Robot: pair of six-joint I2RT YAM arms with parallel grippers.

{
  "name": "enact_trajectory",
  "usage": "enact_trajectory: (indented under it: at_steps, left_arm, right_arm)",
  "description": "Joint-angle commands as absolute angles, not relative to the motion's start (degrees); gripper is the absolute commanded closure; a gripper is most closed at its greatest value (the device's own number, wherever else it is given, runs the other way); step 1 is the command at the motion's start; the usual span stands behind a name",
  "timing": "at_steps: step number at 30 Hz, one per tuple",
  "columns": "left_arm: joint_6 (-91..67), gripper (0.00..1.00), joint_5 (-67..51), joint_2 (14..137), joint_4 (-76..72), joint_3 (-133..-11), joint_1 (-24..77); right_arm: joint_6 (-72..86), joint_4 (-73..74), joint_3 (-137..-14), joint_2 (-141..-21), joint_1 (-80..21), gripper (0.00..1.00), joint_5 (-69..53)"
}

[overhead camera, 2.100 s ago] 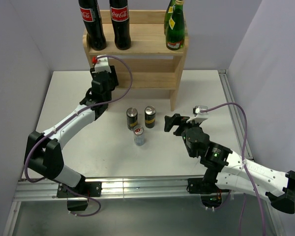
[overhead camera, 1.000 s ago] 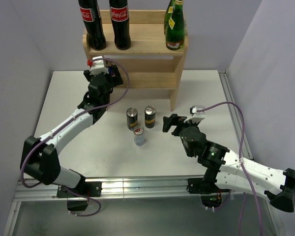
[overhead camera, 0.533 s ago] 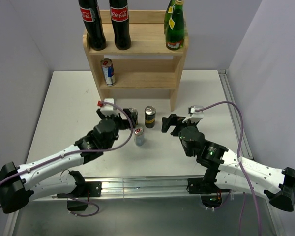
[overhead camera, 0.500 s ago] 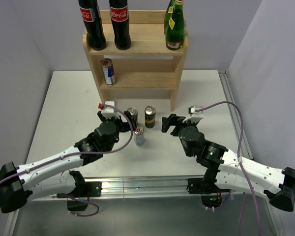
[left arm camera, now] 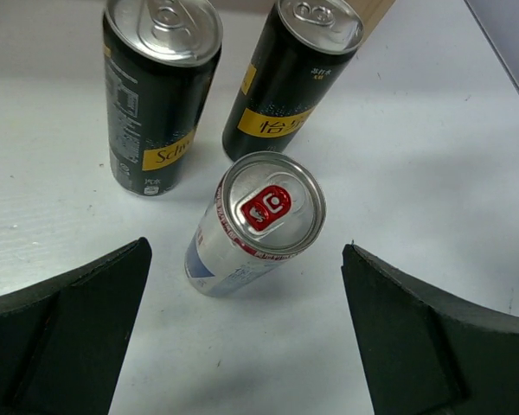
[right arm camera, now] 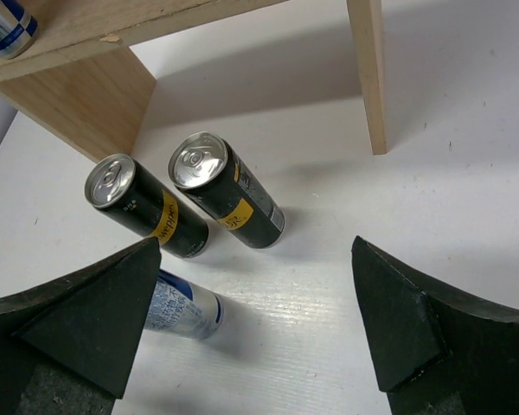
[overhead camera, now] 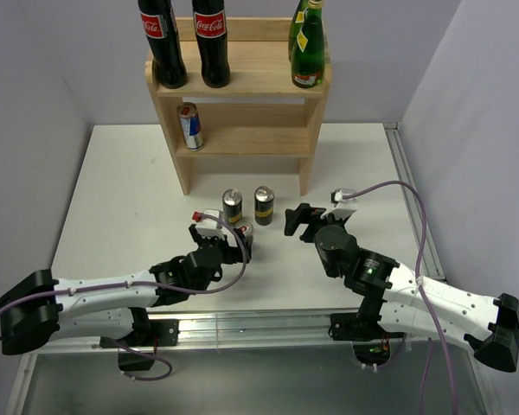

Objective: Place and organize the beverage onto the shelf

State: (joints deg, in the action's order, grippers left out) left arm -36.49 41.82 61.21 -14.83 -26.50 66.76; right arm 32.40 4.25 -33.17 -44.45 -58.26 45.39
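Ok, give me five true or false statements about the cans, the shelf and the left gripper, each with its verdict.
1. The silver can stands upright on the table. True.
2. The left gripper is shut on the silver can. False: it is open and not touching the can.
3. Both black cans sit on the shelf. False: they stand on the table.
4. A blue-and-silver can stands on the tier under the shelf top. True.
5. The shelf top holds only cola bottles. False: green bottles stand there too.

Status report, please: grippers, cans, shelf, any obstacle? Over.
Left gripper open, over the silver can, not closed on it. Right gripper open, empty. Shelf: one blue can on tier below top. Two black cans close beside silver can.
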Motion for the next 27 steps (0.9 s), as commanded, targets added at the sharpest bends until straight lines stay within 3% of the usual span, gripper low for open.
enact_trajectory:
  at_steps: [1, 12, 18, 21, 23, 24, 27]
  left_arm:
    - [-37.45, 0.01, 40.61, 65.9, -24.42, -25.93, 67.32]
    - [-37.27, 0.01, 42.27, 82.52, -34.36, -28.03, 67.5]
    - [-35.68, 0.11, 44.12, 89.73, -38.32, -29.0, 67.5]
    - [-35.42, 0.27, 45.26, 91.84, -39.72, -29.18, 67.5]
    - [-35.16, 0.47, 46.4, 92.9, -39.64, -29.44, 67.5]
    - [-34.98, 0.66, 47.02, 93.34, -39.46, -29.7, 67.5]
    - [-34.89, 0.81, 47.72, 92.9, -37.72, -30.14, 67.5]
  right_arm:
    - [33.75, 3.69, -32.61, -43.68, -58.62, 0.02, 46.93]
    - [34.1, 4.22, -31.55, -42.01, -58.54, 0.02, 47.72]
    - [34.01, 4.48, -31.2, -41.22, -58.45, 0.02, 47.99]
    - [33.93, 4.22, -31.03, -40.87, -58.54, 0.02, 47.73]
    - [34.01, 4.31, -30.94, -40.96, -58.45, 0.02, 47.72]
    - [34.01, 4.22, -31.02, -40.87, -58.53, 0.02, 47.72]
    - [33.93, 4.22, -31.03, -40.78, -58.45, 0.02, 47.72]
